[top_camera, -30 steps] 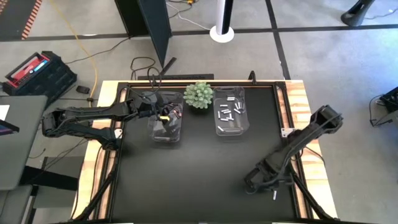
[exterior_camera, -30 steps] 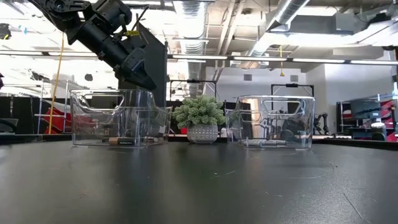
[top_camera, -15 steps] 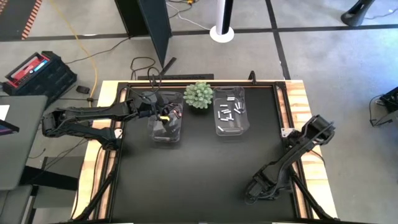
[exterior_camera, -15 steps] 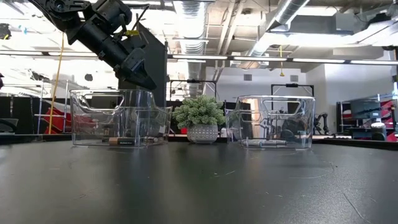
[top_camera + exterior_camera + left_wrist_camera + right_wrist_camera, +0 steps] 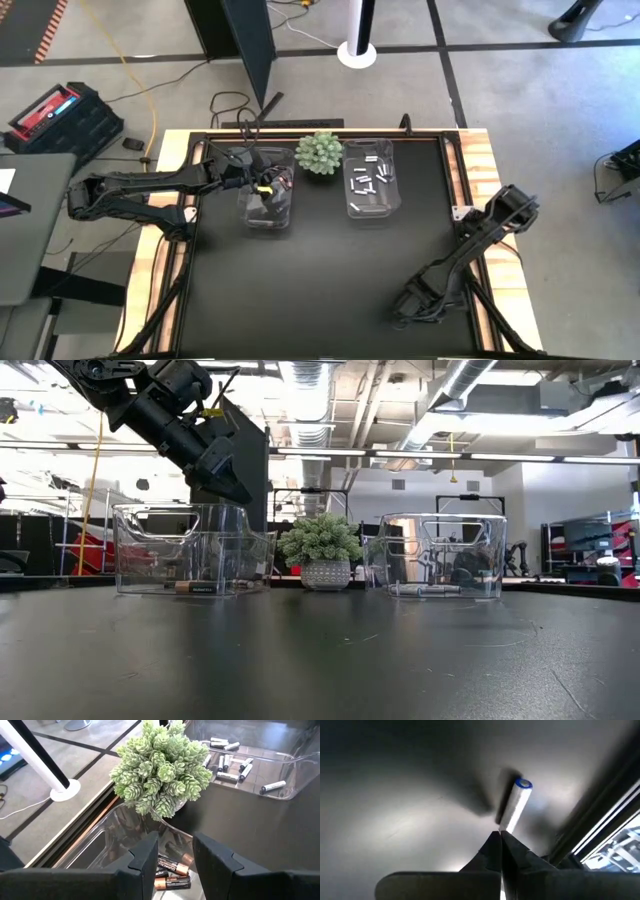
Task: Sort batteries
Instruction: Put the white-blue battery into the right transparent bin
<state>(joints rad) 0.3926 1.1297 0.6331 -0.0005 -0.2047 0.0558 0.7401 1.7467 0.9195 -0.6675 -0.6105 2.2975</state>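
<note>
From above, the left gripper [image 5: 266, 190] hangs over the left clear bin [image 5: 268, 217] beside the plant [image 5: 320, 152]; the right gripper [image 5: 408, 312] sits far from it at the table's near edge.

Left wrist: parted fingers [image 5: 145, 857] holding nothing, above copper-ended batteries [image 5: 170, 872].

Right wrist: fingers [image 5: 496, 851] pinched together, tips touching a silver battery [image 5: 514, 805] on the table.

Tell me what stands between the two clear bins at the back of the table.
A small green spiky plant in a pale pot stands between the left bin and the right bin, seen in the low view; the high view confirms it.
</note>
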